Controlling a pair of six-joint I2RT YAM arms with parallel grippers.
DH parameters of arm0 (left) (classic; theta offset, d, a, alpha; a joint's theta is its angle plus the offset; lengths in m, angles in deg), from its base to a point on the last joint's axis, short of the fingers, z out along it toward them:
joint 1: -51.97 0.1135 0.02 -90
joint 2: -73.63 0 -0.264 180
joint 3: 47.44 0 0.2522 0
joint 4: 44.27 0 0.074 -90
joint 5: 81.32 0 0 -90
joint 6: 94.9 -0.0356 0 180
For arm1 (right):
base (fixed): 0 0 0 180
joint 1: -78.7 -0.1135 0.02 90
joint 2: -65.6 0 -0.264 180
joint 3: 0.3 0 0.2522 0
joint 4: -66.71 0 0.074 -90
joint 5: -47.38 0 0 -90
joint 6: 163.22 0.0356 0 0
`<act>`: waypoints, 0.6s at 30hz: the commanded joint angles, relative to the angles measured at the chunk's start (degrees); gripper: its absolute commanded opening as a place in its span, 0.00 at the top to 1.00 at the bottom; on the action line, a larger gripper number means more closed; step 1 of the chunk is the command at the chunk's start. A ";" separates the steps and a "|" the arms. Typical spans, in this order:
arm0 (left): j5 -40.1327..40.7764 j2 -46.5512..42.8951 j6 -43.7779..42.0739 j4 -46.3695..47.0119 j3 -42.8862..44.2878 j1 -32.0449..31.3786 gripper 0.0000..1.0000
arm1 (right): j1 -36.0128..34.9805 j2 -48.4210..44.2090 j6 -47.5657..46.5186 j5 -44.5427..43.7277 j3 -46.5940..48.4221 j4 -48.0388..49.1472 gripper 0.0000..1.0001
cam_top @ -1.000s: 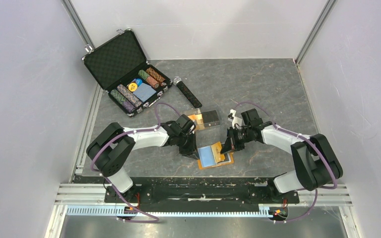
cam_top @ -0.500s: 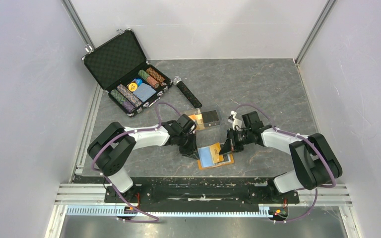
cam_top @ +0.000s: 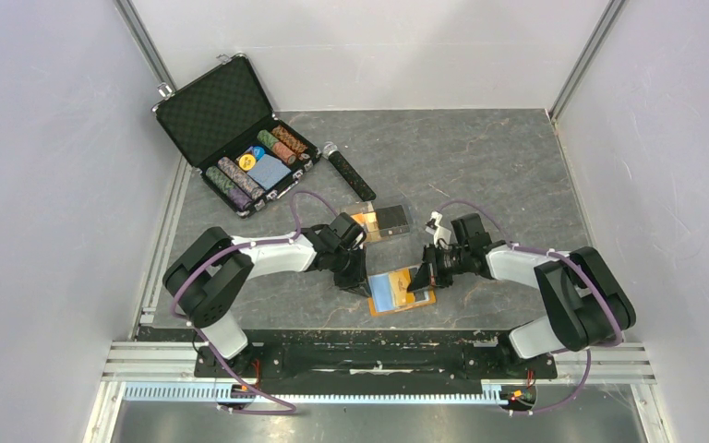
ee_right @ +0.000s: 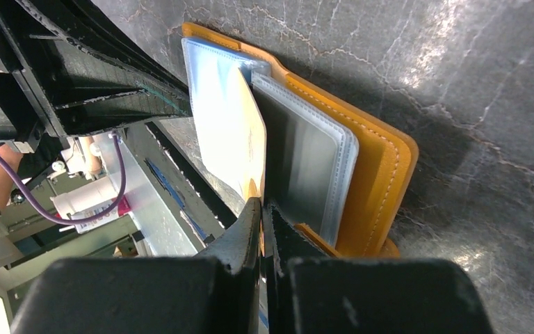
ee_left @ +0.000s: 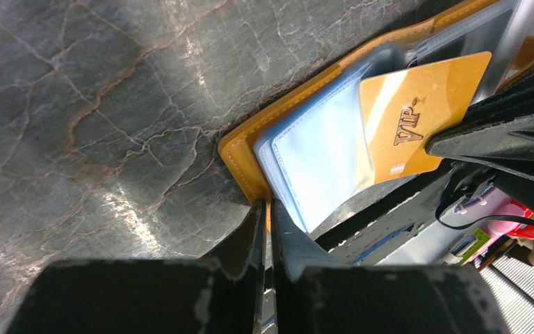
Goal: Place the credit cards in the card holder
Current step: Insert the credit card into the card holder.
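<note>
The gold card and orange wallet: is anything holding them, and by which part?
The right fingers pinch the gold card by one end; the left fingers pinch the orange wallet by the edge of its cover.

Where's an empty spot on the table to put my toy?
The far right of the table, between the black tube and the right wall, is bare. It is crowded around the card holder and clear box, and by the chip case.

Open black chip case (cam_top: pixel 212 111) and a black rod (cam_top: pixel 351 173) lie on the grey table (cam_top: pixel 480 157)
</note>
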 commanded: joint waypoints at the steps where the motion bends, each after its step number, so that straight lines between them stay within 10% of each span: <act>1: 1.38 1.95 0.23 -1.16 0.62 -1.26 0.89 | -0.14 -1.37 1.99 -2.53 -1.40 1.67 1.00; 18: 1.57 2.21 0.12 -1.15 0.53 -1.35 0.89 | 0.16 -5.41 7.51 -6.77 -3.19 1.01 1.00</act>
